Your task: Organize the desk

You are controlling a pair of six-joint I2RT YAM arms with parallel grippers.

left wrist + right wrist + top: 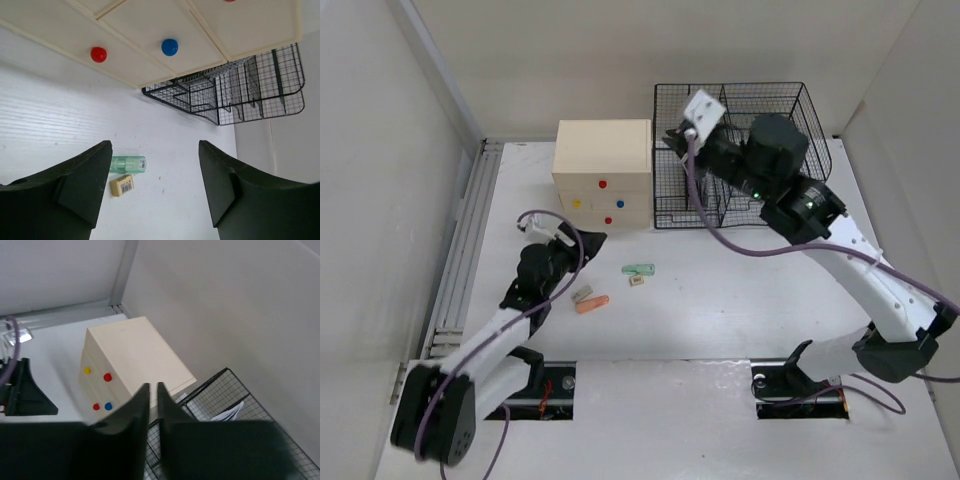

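On the white desk [740, 290] lie a clear green case [639, 269], a small beige eraser [636, 281], an orange pen-like piece [592, 304] and a grey piece [582, 293]. My left gripper [588, 240] hangs low over the desk, left of these, open and empty. Its wrist view shows the green case [128, 164] and the barcoded eraser [122, 185] just inside the left finger [85, 185]. My right gripper [678, 135] is raised over the black wire-mesh organizer [740, 150]. Its fingers [140, 410] stand a narrow slit apart, holding nothing.
A beige wooden drawer box [603, 170] with red, blue and yellow knobs stands at the back, touching the organizer's left side. White paper [227, 412] lies inside the organizer. A ridged metal rail [465, 240] runs along the desk's left edge. Walls close in on both sides.
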